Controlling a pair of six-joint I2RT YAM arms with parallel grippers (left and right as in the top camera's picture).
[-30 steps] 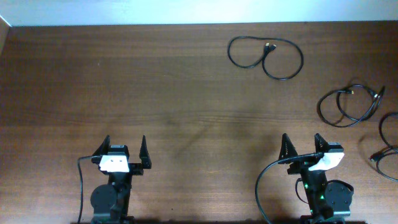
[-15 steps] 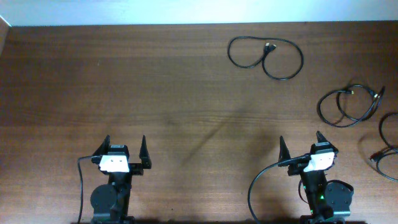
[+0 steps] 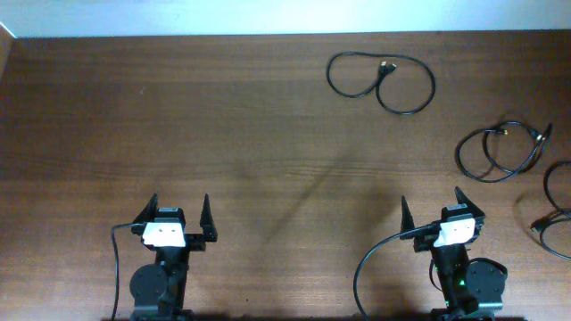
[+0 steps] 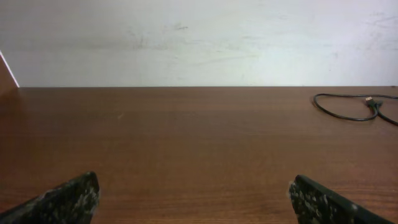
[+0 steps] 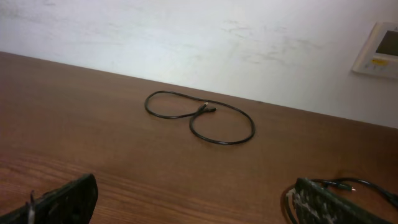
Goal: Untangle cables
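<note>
A dark brown wooden table (image 3: pixel 178 107) runs back to a plain white wall (image 4: pixel 199 37), and the right wrist view catches a small pale wall panel (image 5: pixel 380 48) at its upper right. On the right half of the table, the first cable (image 3: pixel 381 80) lies in loose loops near the far edge. The second cable (image 3: pixel 501 152) coils closer to the right edge, and the third cable (image 3: pixel 558 209), cut off by the picture's border, lies just beside it; whether they touch I cannot tell. The left gripper (image 3: pixel 179 207) and the right gripper (image 3: pixel 431 203) sit at the near edge, jaws spread wide, touching no cable.
</note>
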